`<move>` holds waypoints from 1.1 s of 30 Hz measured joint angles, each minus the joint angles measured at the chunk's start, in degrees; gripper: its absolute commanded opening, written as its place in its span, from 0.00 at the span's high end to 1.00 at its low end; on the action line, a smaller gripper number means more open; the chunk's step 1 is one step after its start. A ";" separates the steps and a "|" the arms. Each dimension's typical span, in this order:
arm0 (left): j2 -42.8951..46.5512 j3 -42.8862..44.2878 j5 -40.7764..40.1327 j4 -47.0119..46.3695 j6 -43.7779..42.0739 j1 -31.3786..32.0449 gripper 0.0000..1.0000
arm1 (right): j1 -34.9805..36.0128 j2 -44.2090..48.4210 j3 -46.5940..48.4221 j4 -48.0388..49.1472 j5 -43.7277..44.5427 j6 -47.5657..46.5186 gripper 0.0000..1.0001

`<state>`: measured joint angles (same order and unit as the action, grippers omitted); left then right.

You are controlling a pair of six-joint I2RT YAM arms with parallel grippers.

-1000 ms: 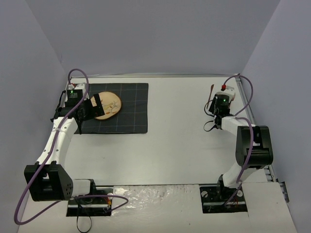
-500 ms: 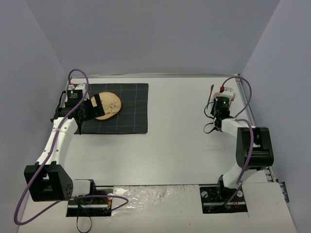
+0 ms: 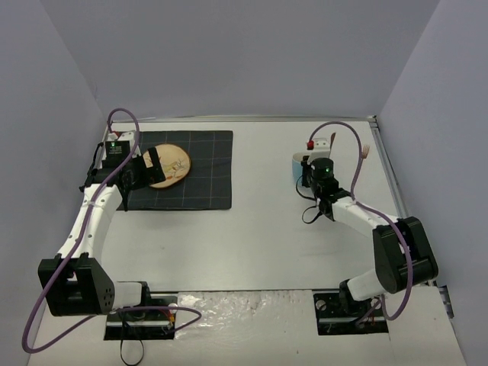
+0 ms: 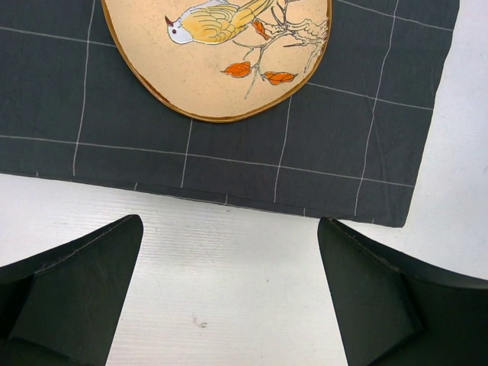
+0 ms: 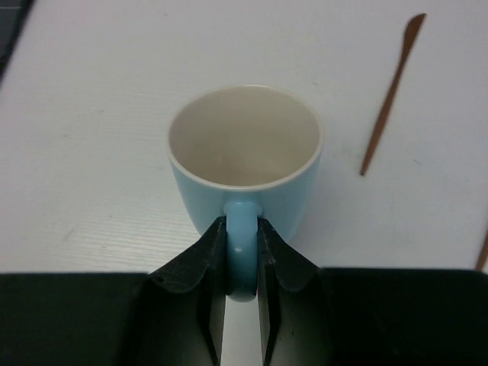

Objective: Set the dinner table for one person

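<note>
The right end effector (image 5: pixel 242 232) is clenched on the handle of the light-blue mug (image 5: pixel 244 137), which is lifted off the worktop (image 5: pixel 91 114); the left end effector (image 4: pixel 229 229) is spread wide, grasping nothing.

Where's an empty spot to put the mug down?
Biggest bare patch: the middle of the table, between the placemat and the mug. The placemat's right half, beside the plate, is free too. It's crowded at the far right, where the right gripper holds the mug near a wooden utensil.
</note>
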<state>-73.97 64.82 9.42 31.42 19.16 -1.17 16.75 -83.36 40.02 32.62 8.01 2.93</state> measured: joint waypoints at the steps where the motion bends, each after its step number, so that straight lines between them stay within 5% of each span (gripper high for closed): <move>1: -0.05 -0.01 0.05 0.00 0.00 0.00 0.03 | 1.16 0.12 -0.30 0.63 -0.75 0.00 1.00; 23: -0.44 -0.76 1.52 -0.85 0.64 0.11 0.03 | 20.07 -8.25 -8.86 24.75 -4.43 3.13 1.00; 33: -0.71 -0.92 1.03 -1.96 2.62 8.87 0.03 | 23.45 -12.32 -7.18 26.45 -2.09 6.01 0.56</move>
<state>-74.67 63.90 10.45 29.46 21.78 7.70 40.19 -95.68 32.84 59.07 5.92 8.94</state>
